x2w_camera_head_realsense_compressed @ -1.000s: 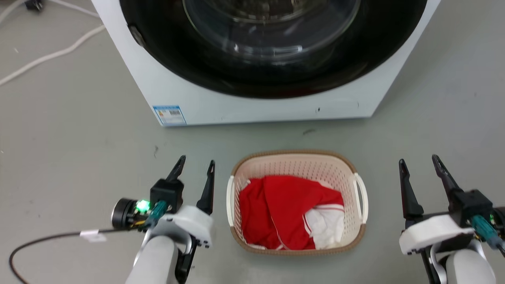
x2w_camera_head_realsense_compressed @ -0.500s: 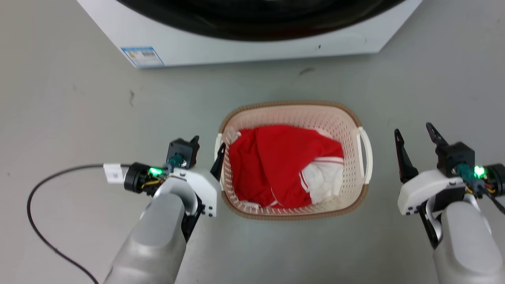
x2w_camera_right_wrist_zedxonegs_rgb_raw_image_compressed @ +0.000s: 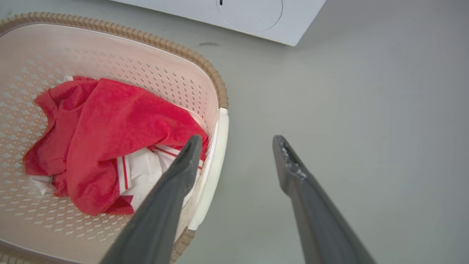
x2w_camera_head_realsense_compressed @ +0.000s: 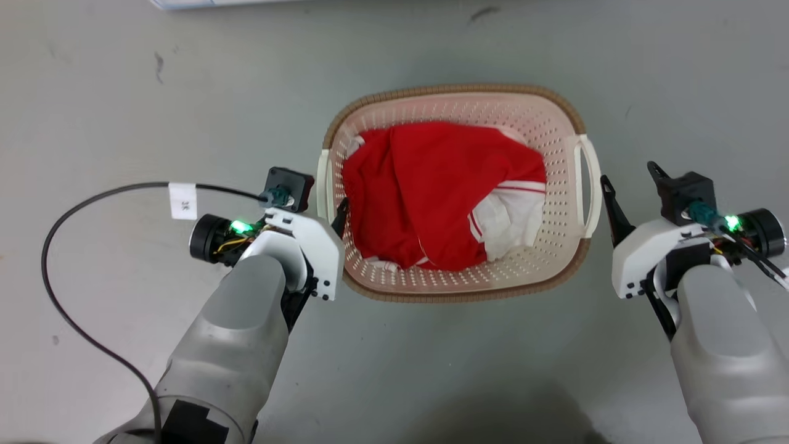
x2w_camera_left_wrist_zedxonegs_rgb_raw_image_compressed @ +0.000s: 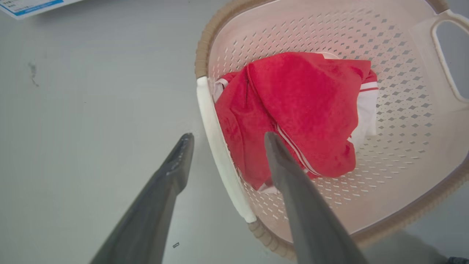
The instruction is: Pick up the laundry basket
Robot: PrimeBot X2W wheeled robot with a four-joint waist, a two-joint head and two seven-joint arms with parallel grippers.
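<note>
So the left pincer [x2w_camera_left_wrist_zedxonegs_rgb_raw_image_compressed: 227,141], spread wide, straddles the laundry basket [x2w_camera_head_realsense_compressed: 453,91]'s left handle [x2w_camera_left_wrist_zedxonegs_rgb_raw_image_compressed: 216,146]; the right pincer [x2w_camera_head_realsense_compressed: 627,172], wide too, hangs just beside the basket.

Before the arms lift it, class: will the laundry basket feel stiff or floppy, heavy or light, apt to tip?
Probably stiff: the laundry basket is moulded perforated plastic holding its shape. Likely light: holed walls, only a crumpled red garment inside. Lifted unevenly by its white handles, it might tilt.
</note>
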